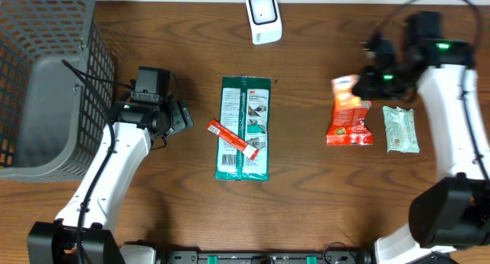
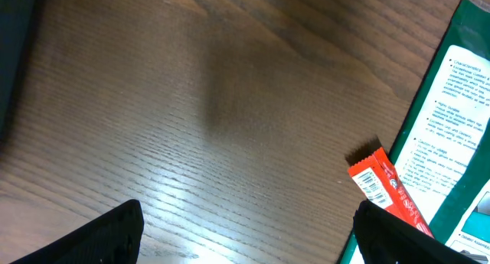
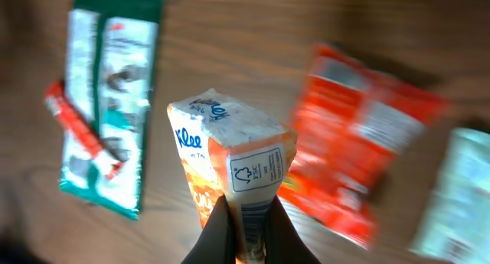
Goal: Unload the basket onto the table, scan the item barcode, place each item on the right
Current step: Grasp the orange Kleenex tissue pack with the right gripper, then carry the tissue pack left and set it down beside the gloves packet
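Observation:
My right gripper (image 3: 249, 235) is shut on the narrow end of a white and orange Kleenex tissue pack (image 3: 233, 161), held above the table with a barcode-like strip between the jaws. In the overhead view this pack (image 1: 346, 86) hangs by the right gripper (image 1: 367, 80), over the top of an orange bag (image 1: 350, 125). The white scanner (image 1: 262, 17) stands at the back centre. My left gripper (image 2: 249, 241) is open over bare wood, and its right finger (image 2: 394, 237) is close to a red bar (image 2: 387, 191). In the overhead view the left gripper (image 1: 182, 115) sits left of that bar.
A green 3M pack (image 1: 245, 128) lies mid-table with the red bar (image 1: 227, 136) across its left edge. A pale green packet (image 1: 400, 128) lies right of the orange bag. A grey mesh basket (image 1: 46, 80) fills the far left.

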`<state>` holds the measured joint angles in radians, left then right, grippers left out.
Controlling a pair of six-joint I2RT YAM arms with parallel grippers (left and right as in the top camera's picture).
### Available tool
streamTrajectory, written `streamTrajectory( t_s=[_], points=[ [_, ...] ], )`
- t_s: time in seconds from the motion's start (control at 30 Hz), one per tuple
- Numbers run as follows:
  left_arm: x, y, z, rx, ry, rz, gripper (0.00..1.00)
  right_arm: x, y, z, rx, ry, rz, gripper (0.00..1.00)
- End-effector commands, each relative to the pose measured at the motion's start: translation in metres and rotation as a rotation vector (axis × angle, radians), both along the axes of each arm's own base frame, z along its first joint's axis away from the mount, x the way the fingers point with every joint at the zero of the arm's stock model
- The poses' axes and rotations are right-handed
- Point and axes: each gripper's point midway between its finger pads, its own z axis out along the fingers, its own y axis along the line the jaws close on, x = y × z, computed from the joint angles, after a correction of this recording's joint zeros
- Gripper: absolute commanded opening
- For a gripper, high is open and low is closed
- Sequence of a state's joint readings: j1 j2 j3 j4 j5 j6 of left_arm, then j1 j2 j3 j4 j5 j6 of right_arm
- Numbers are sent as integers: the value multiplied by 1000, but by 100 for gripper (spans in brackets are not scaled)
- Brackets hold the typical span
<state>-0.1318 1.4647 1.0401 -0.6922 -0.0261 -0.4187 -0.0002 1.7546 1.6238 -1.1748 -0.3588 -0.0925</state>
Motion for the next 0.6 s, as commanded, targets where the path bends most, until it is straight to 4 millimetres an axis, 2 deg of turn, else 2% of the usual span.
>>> streamTrajectory(
  t_s=[0.0,0.07,0.23,0.37,0.4,0.57],
  points=[
    [3,2,2,5,-4,11,88,-2,39,-15,-7,43,-32,1],
    [3,2,2,5,-4,11,89,-1,53,-32,-84,43,-77,1],
    [3,2,2,5,-4,11,89,-4,68,-65,-308,-29,-195,1],
    [3,2,2,5,-4,11,88,-11,83,-76,-437,-125,-211,1],
    [3,2,2,5,-4,11,88,-16,88,-80,-515,-173,-197,1],
    [3,2,2,5,-4,11,88,-26,94,-85,-690,-262,-161,1]
  ],
)
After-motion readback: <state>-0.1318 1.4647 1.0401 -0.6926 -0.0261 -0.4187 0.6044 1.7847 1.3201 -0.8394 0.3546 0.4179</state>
